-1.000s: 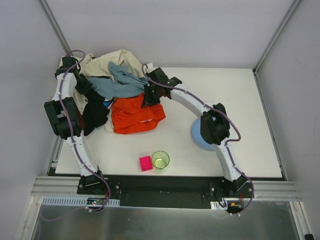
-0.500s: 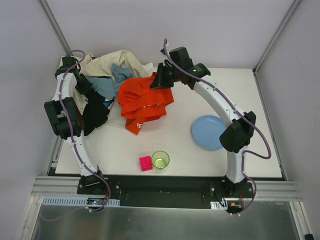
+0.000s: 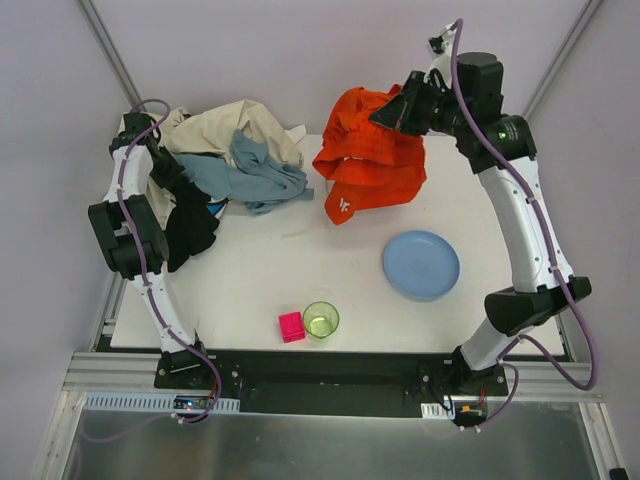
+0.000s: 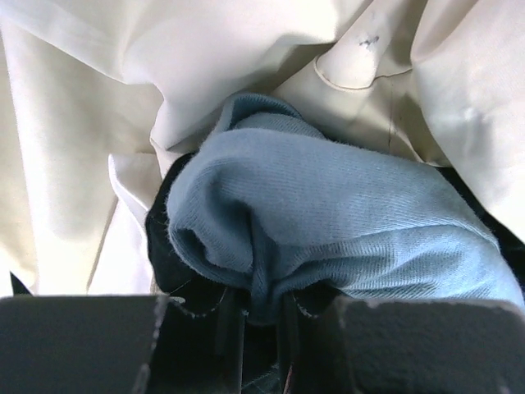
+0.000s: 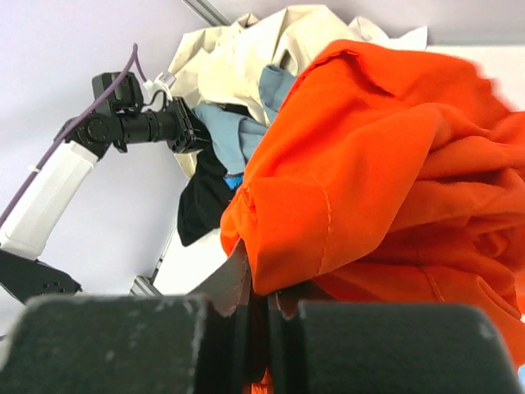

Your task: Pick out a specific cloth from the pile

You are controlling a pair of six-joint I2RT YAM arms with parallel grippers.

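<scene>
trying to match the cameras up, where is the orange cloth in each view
Top external: the orange cloth hangs from the right gripper, upper middle of the picture, apart from the pile.
Left wrist: not in it; only pile fabrics show.
Right wrist: it fills the right side, pinched in the gripper at the bottom edge.
Shared landmark: the grey-blue cloth, visible in all three.

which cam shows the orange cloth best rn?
Top external: whole orange cloth hangs from the right end effector, apart from the pile. Right wrist shows only a close-up of bunched folds; left wrist shows none of it.
</scene>
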